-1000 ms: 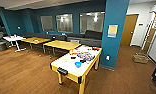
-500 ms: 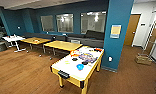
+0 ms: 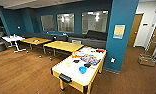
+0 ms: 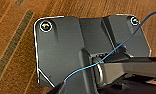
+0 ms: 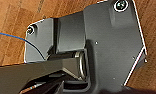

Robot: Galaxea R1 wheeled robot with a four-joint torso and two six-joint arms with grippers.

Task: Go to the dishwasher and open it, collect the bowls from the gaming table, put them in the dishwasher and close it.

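In the head view, we are looking across a lounge with a brown wood-plank floor point(image 3: 24, 72). The gaming table point(image 3: 69, 71), which we are calling the desk, is sitting in the lower middle of the frame, running up toward the teal pillar point(image 3: 120, 35). Its top is flat, white and smooth, edged in yellow, on yellow legs, with a dark slot fitting at its near end. Colourful artwork is printed across its far half. Small dark shapes point(image 3: 87, 65) are showing amid it near the middle of the top; we are judging these to be flat discs or markings, though they are too blurred to be sure. A round blue bowl point(image 3: 82, 69) is sitting just in front of them. Yellow-topped tables point(image 3: 62, 46) are standing at middle left, before a long dark sofa point(image 3: 94, 37) set against the windowed wall. A cardboard box point(image 3: 146, 60) is resting on the floor at right.

In the left wrist view, we are seeing the robot's dark matte plate over the plank floor point(image 4: 16, 30), with a thin blue cable point(image 4: 111, 52) crossing it. We cannot tell how the left tool is set.

In the right wrist view, the same dark plate is hanging above the wooden floor point(image 5: 11, 22), a blue cable point(image 5: 16, 37) trailing in. The right tool's state is likewise beyond telling.
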